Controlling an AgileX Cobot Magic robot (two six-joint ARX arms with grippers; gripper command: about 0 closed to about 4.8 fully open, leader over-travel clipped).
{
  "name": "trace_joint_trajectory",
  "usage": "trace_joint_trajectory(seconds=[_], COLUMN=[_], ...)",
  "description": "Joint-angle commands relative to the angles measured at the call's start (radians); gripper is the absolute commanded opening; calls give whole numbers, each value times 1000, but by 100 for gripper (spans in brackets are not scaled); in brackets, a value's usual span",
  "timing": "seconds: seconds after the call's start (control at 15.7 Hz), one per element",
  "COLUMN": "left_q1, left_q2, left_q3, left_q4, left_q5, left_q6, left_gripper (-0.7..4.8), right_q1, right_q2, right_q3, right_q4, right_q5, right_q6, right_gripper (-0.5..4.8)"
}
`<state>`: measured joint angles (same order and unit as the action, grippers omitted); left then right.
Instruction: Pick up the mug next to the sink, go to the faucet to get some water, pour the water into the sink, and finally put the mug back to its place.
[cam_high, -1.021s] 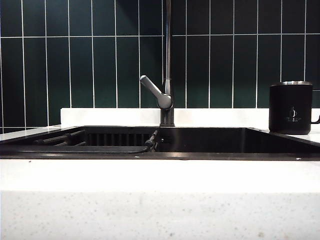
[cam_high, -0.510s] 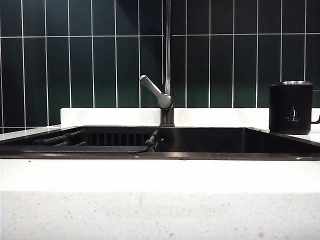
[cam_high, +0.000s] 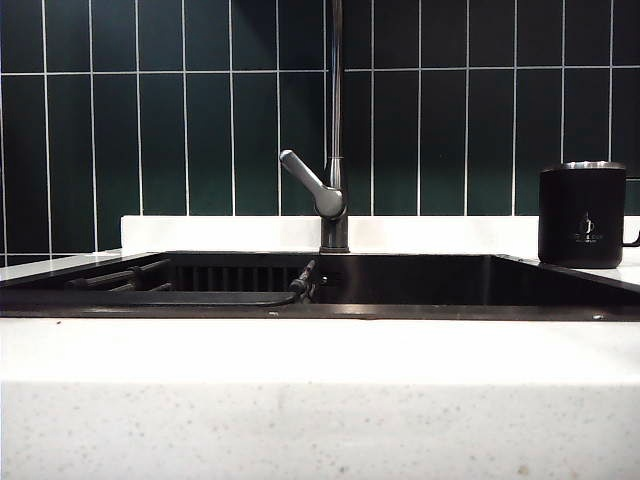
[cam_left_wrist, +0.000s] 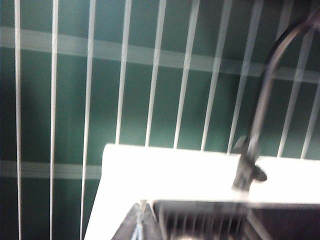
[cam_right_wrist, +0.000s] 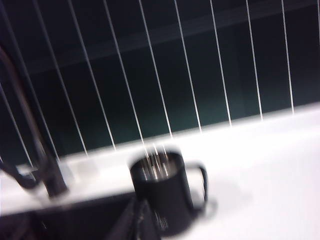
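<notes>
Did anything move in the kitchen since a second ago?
Nothing visibly moved. The mug stands on the counter right of the sink, the faucet lever slants the same way, no water runs, and no claw has come into the exterior view.

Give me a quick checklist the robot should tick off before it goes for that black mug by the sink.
1. Mug upright on the counter, right of the sink: ok.
2. Mug's handle free of anything around it: ok.
3. Faucet not running, no water seen: ok.
4. Nothing standing between mug and faucet in the exterior view: ok.
5. Right gripper's fingers ready to take the mug: not ok, they are shut.
6. Left gripper out of the way: cannot tell, only its fingertips show in the left wrist view.
</notes>
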<state>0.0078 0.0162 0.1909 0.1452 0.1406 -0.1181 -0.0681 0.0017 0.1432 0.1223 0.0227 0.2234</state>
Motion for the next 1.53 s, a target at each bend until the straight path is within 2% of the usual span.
trace_joint_trajectory(seconds=[0.06,0.19,0.32,0.45,0.57,0.64,0.7,0.83,0.96,1.15,1.21,1.28,1.34,1.4,1.53], left_q1=[-1,-1,-1,-1,-1,-1,-1,-1,-1,-1,-13,-39,-81,-99,-102], left_q2=[23,90,200,274,317,345,423,539,679,807,835,847,872,891,920], left_q3=[111,166,212,246,246,248,273,299,339,342,342,342,342,342,343], left_q4=[-78,-68,-39,4,116,155,135,132,150,309,328,323,312,314,313], left_q5=[24,20,21,66,88,100,187,295,313,308,299,270,260,265,267], left_q6=[116,137,137,54,9,9,11,17,17,73,76,103,215,222,214], left_gripper=[-3,-4,-4,-5,-5,-4,-3,-2,-2,-2,-2,-2,86,139,139], right_q1=[-1,-1,-1,-1,-1,0,1,0,-1,-2,-2,-2,0,5,4], right_q2=[44,123,225,316,373,389,412,448,518,615,648,668,679,679,718], right_q3=[151,244,313,378,418,421,422,430,469,470,471,471,471,470,470], right_q4=[-163,-216,-220,-245,-254,-246,-249,-272,-333,-332,-337,-343,-336,-320,-228], right_q5=[4,4,5,31,103,132,142,159,236,245,238,219,213,179,181], right_q6=[-182,-306,-328,-328,-329,-328,-325,-297,-301,-280,-264,-266,-265,-265,-255], right_gripper=[-9,-9,-9,-9,-9,-8,-8,-8,-8,-8,3,42,144,160,177])
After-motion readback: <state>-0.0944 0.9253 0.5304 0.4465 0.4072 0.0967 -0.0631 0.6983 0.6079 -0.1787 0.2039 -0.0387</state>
